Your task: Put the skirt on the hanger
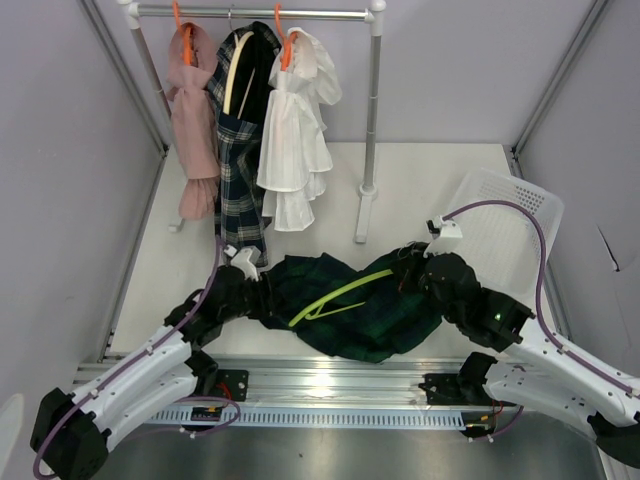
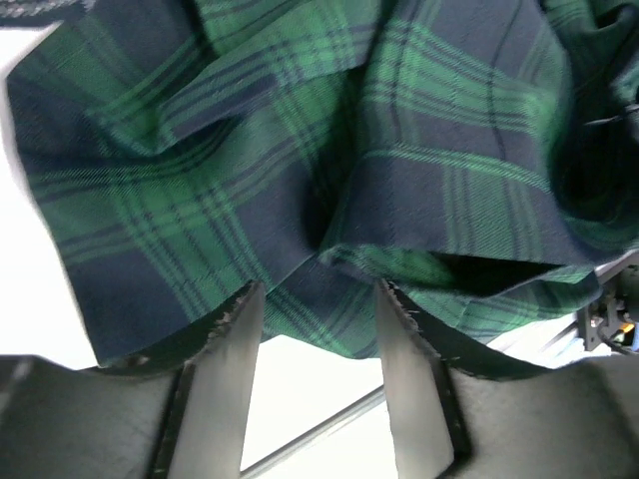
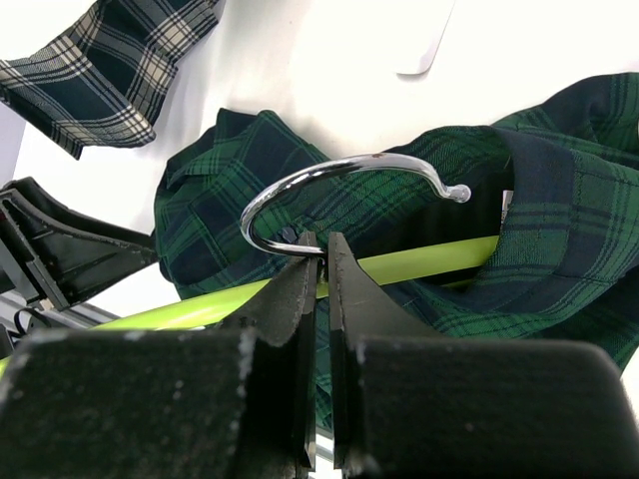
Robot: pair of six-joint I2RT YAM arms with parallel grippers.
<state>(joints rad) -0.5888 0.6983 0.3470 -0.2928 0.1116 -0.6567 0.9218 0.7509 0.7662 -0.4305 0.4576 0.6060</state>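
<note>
We see the skirt [image 2: 300, 150] as soft, matt woven cloth. The hanger [image 3: 429, 257] is glossy lime plastic, its hook [image 3: 369, 158] polished metal.

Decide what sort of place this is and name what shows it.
Probably a lab robot cell staged as a laundry corner: a clothes rail with hung garments, a white basket, grey partition walls.
</note>
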